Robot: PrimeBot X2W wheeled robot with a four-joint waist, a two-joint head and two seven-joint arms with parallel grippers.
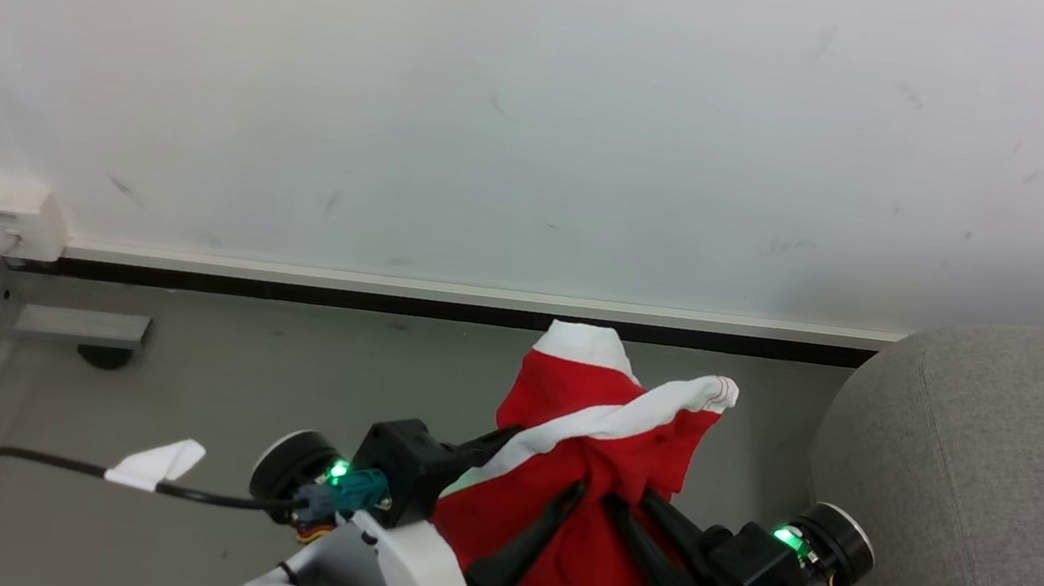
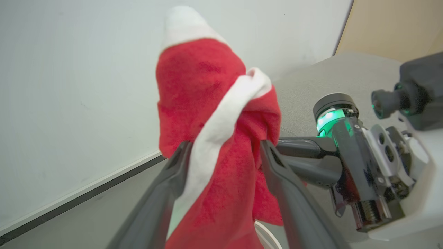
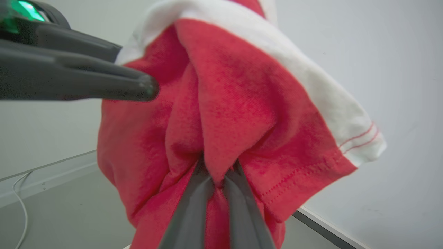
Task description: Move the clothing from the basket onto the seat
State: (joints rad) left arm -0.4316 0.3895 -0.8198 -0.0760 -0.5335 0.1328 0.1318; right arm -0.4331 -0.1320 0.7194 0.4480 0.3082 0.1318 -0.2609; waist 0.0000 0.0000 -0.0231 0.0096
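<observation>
Nearest to us, both arms come up from the bottom edge of the head view, pale forearms close together and wrists turned inward, so that the two tools meet on one bundle. The right tool (image 3: 218, 169) has its fingers (image 3: 193, 207) pressed together on a fold of the clothing (image 1: 597, 414), pinching red cloth near the hem. The left tool (image 2: 225, 150) stands wide. Its fingers (image 2: 166, 186) bracket the bunched garment, which fills the gap, but they are fully open and do not grip it. The clothing is held in the air by the right tool. Its long axis runs up and down the head view, with a white band across the red, a white-tipped peak above the fingers and the rest hanging below them. Beyond it lies the grey floor (image 1: 270, 371), with a dark cable (image 1: 6, 457) trailing off to our left. The seat (image 1: 992, 476) lies to our right of the bundle, near but apart from it, with its rounded grey edge just past the right wrist. The right arm is therefore the nearer one, and we judge that the coming move is a carry to the right, over that edge and onto the cushion. With two grips on one garment, the arms need to travel together or the looser left hold may slip. Farthest off is the white wall (image 1: 545, 115).
</observation>
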